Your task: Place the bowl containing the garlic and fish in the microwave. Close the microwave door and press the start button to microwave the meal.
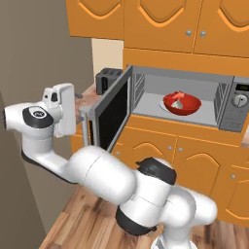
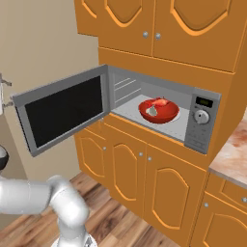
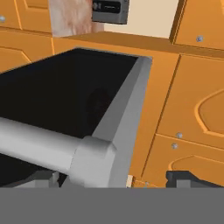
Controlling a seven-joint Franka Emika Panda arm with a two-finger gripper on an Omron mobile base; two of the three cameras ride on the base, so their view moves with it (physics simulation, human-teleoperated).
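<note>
**A:** What's the left base cam got?

**B:** Red bowl [image 1: 182,103] sits mid-turntable in the microwave [image 1: 194,97]. My hand's out by the door's [image 1: 113,115] free edge.

**A:** Right cam?

**B:** Door [image 2: 65,113] swung wide; garlic [image 2: 152,111] and fish [image 2: 160,102] are in the bowl [image 2: 159,111].

**A:** Hand cam?

**B:** My pincer [image 3: 116,177] is spread wide, gripping nothing, with the bar handle [image 3: 48,148] right at its fingertips [image 3: 43,177].

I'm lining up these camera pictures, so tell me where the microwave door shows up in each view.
Left base view: microwave door swung open, seen nearly edge-on, left of centre.
Right base view: the door stands wide open at left, dark glass facing the camera.
Hand view: its dark glass and silver frame up close, with the bar handle crossing low.
Shared landmark: the door's silver frame.
</note>
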